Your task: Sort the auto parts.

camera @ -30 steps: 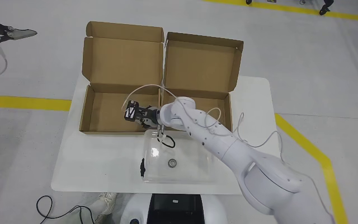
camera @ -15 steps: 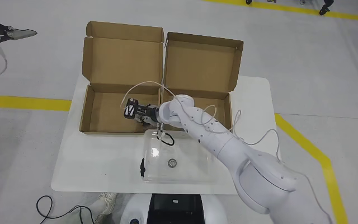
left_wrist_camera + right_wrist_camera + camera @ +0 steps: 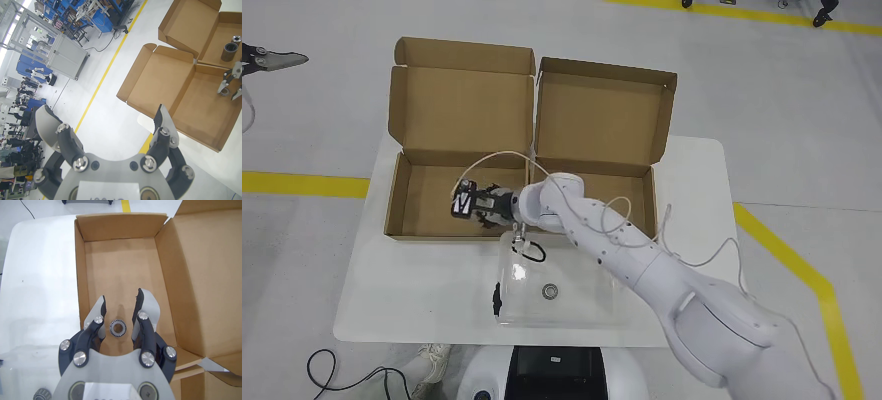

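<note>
Right gripper (image 3: 467, 197) has shifted farther along over the left box (image 3: 394, 205) since the earlier frames. Its fingers are spread, and the bearing (image 3: 117, 328) lies flat on the box floor between them, apparently untouched. Left gripper (image 3: 102, 108) is spread and holds nothing. Risk: on withdrawal a finger clips the bearing or the robot-side wall just beside it. Bare floor lies ahead.
</note>
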You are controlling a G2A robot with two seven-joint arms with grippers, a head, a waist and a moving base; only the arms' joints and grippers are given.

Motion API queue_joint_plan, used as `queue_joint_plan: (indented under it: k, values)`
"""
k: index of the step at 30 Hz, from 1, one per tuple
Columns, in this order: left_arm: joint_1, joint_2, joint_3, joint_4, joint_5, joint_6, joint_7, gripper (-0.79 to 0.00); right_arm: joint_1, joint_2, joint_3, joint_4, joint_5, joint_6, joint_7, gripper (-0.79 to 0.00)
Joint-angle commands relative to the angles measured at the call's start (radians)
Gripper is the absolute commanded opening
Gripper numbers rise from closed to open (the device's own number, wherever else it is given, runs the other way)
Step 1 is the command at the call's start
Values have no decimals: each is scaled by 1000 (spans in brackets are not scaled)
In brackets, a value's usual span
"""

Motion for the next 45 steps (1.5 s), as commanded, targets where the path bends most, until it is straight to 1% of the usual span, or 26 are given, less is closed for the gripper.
queue_joint_plan:
  k: [1,4,7,13,18,22,25,29,32,33,39,42,45]
  values:
    - [0,0,0,0,0,0,0,0,-32,23,24,-67,-18,2,5,-505]
    - [0,0,0,0,0,0,0,0,-92,65,71,-180,-51,-2,19,-502]
    - [0,0,0,0,0,0,0,0,-167,110,127,-306,-88,-16,57,-499]
    - [0,0,0,0,0,0,0,0,-339,195,258,-552,-128,-100,165,-496]
    - [0,0,0,0,0,0,0,0,-479,252,361,-735,-178,-174,238,-443]
    - [0,0,0,0,0,0,0,0,-603,292,448,-856,-214,-204,251,-434]
    - [0,0,0,0,0,0,0,0,-691,319,506,-927,-257,-230,238,-428]
    - [0,0,0,0,0,0,0,0,-775,347,558,-980,-319,-283,205,-409]
    - [0,0,0,0,0,0,0,0,-807,361,562,-1005,-377,-317,198,-372]
    - [0,0,0,0,0,0,0,0,-815,364,562,-1006,-388,-326,189,-372]
    - [0,0,0,0,0,0,0,0,-837,377,554,-995,-418,-338,168,-400]
    - [0,0,0,0,0,0,0,0,-832,381,540,-976,-420,-361,188,-409]
    - [0,0,0,0,0,0,0,0,-829,382,525,-956,-405,-353,215,-413]
